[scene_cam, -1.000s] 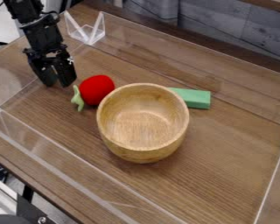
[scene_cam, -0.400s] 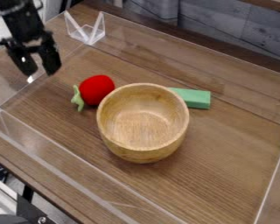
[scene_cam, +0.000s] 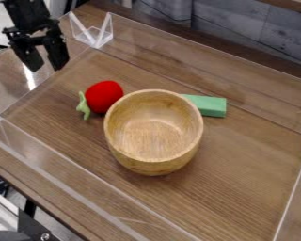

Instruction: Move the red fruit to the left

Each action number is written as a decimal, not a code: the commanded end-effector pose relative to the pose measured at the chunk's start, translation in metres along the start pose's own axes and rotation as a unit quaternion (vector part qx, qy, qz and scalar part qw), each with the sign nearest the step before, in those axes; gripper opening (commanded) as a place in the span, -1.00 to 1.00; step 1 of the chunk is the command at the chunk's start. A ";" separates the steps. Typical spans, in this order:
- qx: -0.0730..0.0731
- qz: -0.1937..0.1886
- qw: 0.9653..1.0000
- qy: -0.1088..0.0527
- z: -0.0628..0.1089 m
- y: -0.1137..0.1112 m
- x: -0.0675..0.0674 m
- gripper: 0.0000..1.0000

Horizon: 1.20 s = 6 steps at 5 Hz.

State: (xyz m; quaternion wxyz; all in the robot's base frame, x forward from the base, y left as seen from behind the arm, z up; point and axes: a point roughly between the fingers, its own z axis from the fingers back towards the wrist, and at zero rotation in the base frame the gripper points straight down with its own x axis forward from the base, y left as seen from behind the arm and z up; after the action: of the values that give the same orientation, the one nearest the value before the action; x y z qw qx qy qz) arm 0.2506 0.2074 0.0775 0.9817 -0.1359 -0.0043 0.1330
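Near centre on my feed: wooden bowl [scene_cam: 154, 130], upright on the wood-grain worktop [scene_cam: 241, 179], nothing inside it that I can see. Clear low walls [scene_cam: 27, 165] fence the worktop in on the near and left sides.

Just behind the bowl on the right: flat green block [scene_cam: 209, 105], lying flat. It sits close to the bowl's far rim; I can't tell if they touch.

Left of the bowl: red fruit [scene_cam: 104, 93], round, with a green leafy bit low on its left side. It rests on the worktop right up against the bowl's left-far rim; contact or a hairline gap, can't say which.

Far left: tool [scene_cam: 44, 55], black, pointing mostly down, fingers spread wide with nothing between them. It hangs above the worktop's far-left corner, well apart from the red fruit and clear of it.

Further back, right of the tool: a small clear angled piece [scene_cam: 95, 33] stands on the far edge. Behind that, grey background, too blurred to read.
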 end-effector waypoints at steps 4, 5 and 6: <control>0.004 -0.096 0.995 -0.019 0.031 0.000 0.004 -1.00; 0.002 -0.099 0.995 -0.018 0.029 -0.002 0.007 -1.00; 0.001 -0.104 0.994 -0.015 0.035 -0.005 0.011 -1.00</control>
State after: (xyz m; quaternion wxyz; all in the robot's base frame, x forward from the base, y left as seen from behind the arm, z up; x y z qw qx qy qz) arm 0.2556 0.2109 0.0985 0.9880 -0.1489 -0.0158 0.0384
